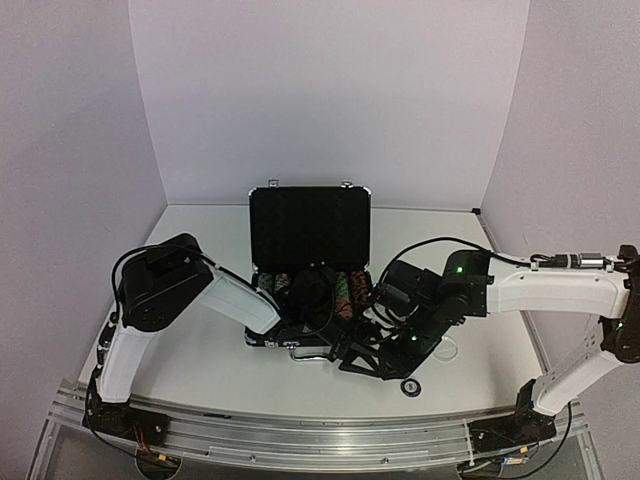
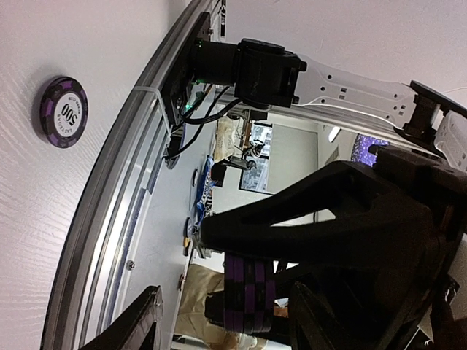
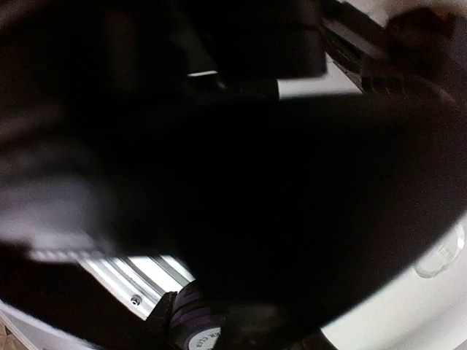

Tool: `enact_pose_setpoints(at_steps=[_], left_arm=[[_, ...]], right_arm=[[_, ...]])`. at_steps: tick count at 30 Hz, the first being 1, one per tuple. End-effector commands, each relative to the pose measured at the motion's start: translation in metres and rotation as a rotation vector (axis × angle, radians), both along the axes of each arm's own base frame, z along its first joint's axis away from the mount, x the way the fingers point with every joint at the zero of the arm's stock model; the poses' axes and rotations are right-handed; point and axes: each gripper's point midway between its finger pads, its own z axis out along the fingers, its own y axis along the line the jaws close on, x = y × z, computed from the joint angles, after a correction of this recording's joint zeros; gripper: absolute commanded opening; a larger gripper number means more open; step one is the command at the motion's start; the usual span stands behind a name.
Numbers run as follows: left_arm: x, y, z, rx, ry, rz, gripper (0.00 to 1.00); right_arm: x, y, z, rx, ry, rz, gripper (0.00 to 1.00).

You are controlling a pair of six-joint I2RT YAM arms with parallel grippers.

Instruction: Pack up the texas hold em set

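Black with silver edges, the hinged briefcase (image 1: 310,225) is standing open at mid-frame in the top view, lid upright, with striped poker chips (image 1: 345,290) lying in its tray. Both arms are reaching over its near edge. A lone chip (image 1: 410,387) is lying on the white table (image 1: 200,360), lower right of the case.

In the left wrist view, the left gripper (image 2: 226,328) is holding its fingers apart at the bottom edge. The right gripper (image 2: 226,273) is pinching a purple-and-black chip stack (image 2: 248,292) at lower centre.

The right wrist view is showing mostly dark blur, with the stack at its bottom edge.
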Motion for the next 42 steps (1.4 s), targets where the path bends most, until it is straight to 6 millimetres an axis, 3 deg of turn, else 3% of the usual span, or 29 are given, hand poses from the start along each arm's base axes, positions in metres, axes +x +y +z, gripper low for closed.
enact_pose_setpoints(at_steps=[1, 12, 24, 33, 36, 41, 42], left_arm=[[-0.025, -0.008, 0.029, -0.134, -0.035, -0.116, 0.57], [-0.028, -0.003, 0.033, -0.151, -0.016, -0.134, 0.39], [-0.039, 0.01, 0.033, -0.135, -0.032, -0.208, 0.4], [-0.04, 0.012, 0.03, -0.129, -0.053, -0.236, 0.33], [-0.04, 0.01, 0.03, -0.133, -0.055, -0.236, 0.25], [-0.039, 0.01, 0.033, -0.138, -0.057, -0.238, 0.01], [-0.039, 0.009, 0.034, -0.141, -0.059, -0.237, 0.0]], right_arm=[[0.007, 0.017, 0.013, 0.061, -0.046, 0.038, 0.04], [0.012, 0.014, 0.01, 0.053, -0.094, 0.035, 0.04], [0.014, 0.009, 0.005, 0.025, -0.102, 0.03, 0.04], [0.013, 0.005, 0.005, 0.013, -0.106, 0.036, 0.04], [0.014, 0.005, 0.005, 0.012, -0.107, 0.034, 0.04], [0.016, 0.002, 0.005, 0.005, -0.124, 0.021, 0.04], [0.017, 0.002, 0.006, 0.004, -0.127, 0.018, 0.04]])
